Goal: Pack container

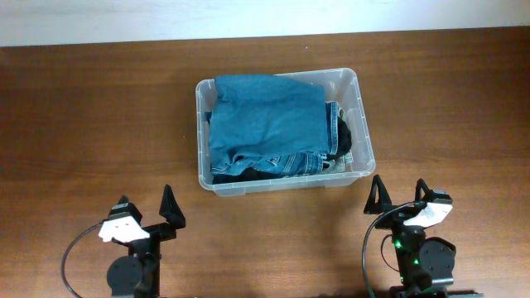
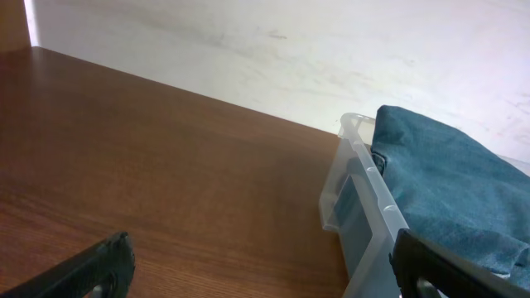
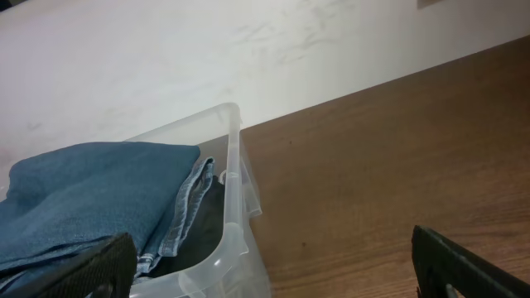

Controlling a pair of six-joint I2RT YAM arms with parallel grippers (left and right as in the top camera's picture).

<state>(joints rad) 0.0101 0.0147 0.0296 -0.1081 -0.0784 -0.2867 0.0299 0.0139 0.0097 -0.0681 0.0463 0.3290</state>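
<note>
The left gripper (image 1: 146,209) and the right gripper (image 1: 401,199) sit nearest, at the front edge of the worktop (image 1: 91,124). Both are spread wide and hold nothing. Each is a little short of the container (image 1: 286,184) and not touching it.

The container stands mid-worktop, beyond and between the two arms, with a long side facing them. Folded jeans (image 1: 265,116) fill most of it and, in the wrist views, rise above the rim. A dark garment (image 1: 344,136) shows along the right side. No loose item lies on the worktop, so the packing looks close to finished.

If a step is left, it is probably pressing the pile flat. Come in from above, meet the denim at its highest part and push straight down. Steady the near wall with the other arm so the container does not slide away. Behind it is only bare worktop.
</note>
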